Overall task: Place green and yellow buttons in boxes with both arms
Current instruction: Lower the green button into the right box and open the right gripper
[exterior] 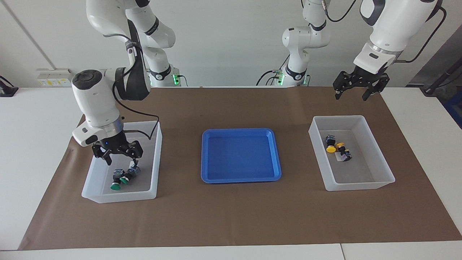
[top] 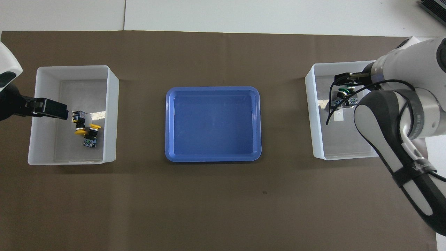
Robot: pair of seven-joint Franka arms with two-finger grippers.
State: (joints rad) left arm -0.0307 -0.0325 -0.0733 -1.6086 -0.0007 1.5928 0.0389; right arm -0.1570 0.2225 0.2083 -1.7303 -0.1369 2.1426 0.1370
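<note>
Two green buttons [exterior: 120, 181] lie on their sides, close together, in the box [exterior: 156, 162] at the right arm's end of the table. My right gripper [exterior: 120, 157] is above this box, over them, open and holding nothing. From overhead the right gripper [top: 345, 82] covers only part of the green buttons [top: 343, 91] in their box [top: 311, 115]. Two yellow buttons [exterior: 335, 147] lie in the box [exterior: 379, 151] at the left arm's end. My left gripper [exterior: 351, 96] hangs open and empty, high above that box. Overhead, the left gripper [top: 55, 108] is beside the yellow buttons [top: 87, 129] in their box [top: 111, 115].
A shallow blue tray [exterior: 240, 178] sits empty in the middle of the brown mat, between the two boxes; it also shows in the overhead view [top: 212, 158]. Two slimmer white arms with green-lit bases [exterior: 162, 72] [exterior: 299, 72] stand at the robots' edge of the table.
</note>
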